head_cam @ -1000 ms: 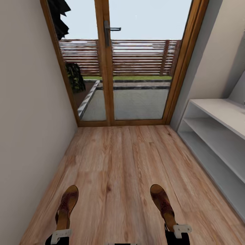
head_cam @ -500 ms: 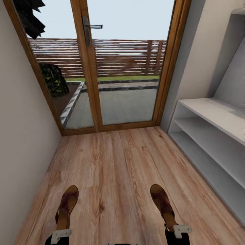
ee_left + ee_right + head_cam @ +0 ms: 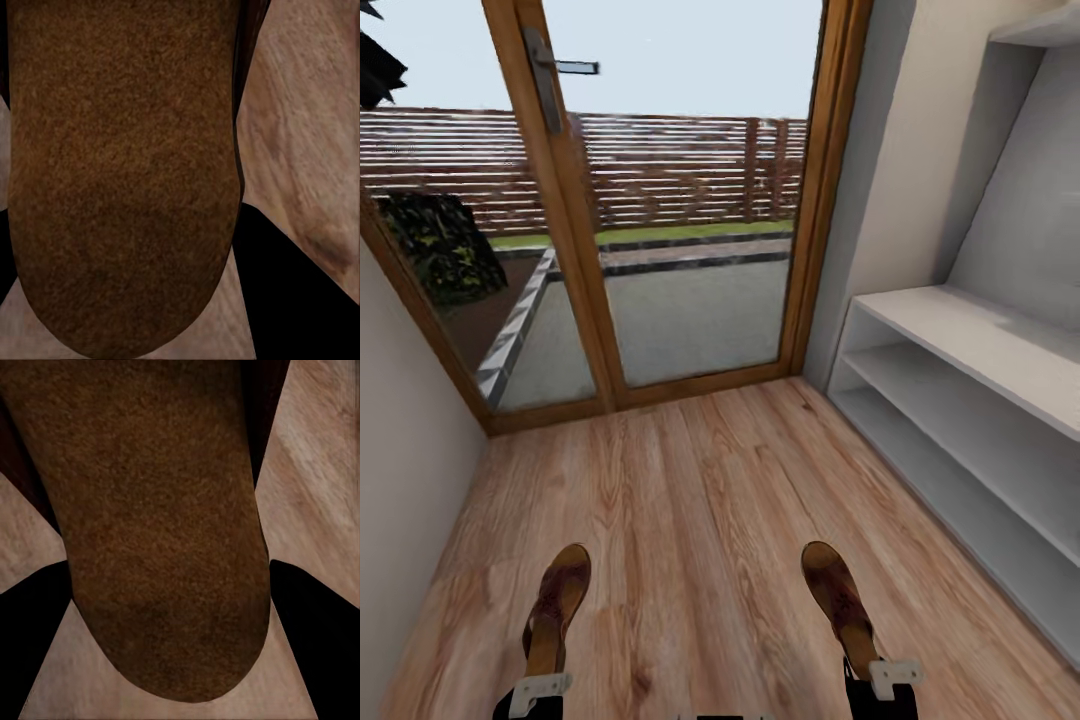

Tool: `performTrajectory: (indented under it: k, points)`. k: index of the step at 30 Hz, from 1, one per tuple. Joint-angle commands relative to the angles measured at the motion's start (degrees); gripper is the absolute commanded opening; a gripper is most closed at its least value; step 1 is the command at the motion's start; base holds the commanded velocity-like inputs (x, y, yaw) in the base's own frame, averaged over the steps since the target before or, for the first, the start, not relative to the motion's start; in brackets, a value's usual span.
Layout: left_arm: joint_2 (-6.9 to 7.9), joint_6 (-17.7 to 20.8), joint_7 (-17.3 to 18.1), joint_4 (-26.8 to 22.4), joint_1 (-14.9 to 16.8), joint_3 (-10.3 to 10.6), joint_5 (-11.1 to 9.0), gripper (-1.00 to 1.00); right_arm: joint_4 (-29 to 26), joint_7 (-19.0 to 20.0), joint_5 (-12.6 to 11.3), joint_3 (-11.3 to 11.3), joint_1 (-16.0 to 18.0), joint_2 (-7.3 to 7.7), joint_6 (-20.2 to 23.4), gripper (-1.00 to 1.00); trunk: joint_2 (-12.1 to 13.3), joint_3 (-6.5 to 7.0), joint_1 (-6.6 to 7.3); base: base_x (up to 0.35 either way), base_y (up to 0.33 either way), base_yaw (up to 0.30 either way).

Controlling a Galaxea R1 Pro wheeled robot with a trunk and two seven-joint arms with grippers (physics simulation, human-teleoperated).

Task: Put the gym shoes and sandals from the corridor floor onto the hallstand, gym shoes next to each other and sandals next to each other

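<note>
Sandals first: my left gripper [image 3: 538, 690] is pinching the heel of one sandal [image 3: 557, 605], my right gripper [image 3: 890, 675] is clamped on the heel of the other sandal [image 3: 840, 595], toes poking out ahead of my fingers, both carried above the corridor floor [image 3: 700, 500]. I'm guessing one per hand so they land side by side. Hallstand [image 3: 980, 340] sits off past my right fingers, shelves bare. Glass door [image 3: 660, 200] straight ahead.

Home corridor: hallstand [image 3: 970, 345], glazed door [image 3: 660, 220].

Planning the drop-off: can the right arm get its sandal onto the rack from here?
Probably not yet: the rack stands off to the right, with bare floor between it and the sandal in the right hand.
</note>
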State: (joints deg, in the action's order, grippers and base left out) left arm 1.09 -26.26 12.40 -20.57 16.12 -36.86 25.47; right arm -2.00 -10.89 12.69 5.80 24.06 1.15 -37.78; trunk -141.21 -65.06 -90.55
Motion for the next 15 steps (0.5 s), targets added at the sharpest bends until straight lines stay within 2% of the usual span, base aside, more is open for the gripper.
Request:
performTrajectory:
  k: [1, 15]
  points:
    - [-0.03, -0.19, 0.44, 0.01, 0.05, -0.49, 0.20, -1.00, 0.07, -0.09, 0.59, 0.46, 0.06, -0.01, -0.18, -1.00, -0.02, -0.04, -0.02, 0.323, 0.145, -0.263]
    - [-0.02, -0.19, 0.44, 0.00, 0.05, -0.49, 0.20, -1.00, 0.07, -0.07, 0.59, 0.47, 0.08, -0.01, -0.18, -1.00, -0.02, -0.04, -0.02, 0.323, 0.133, -0.263]
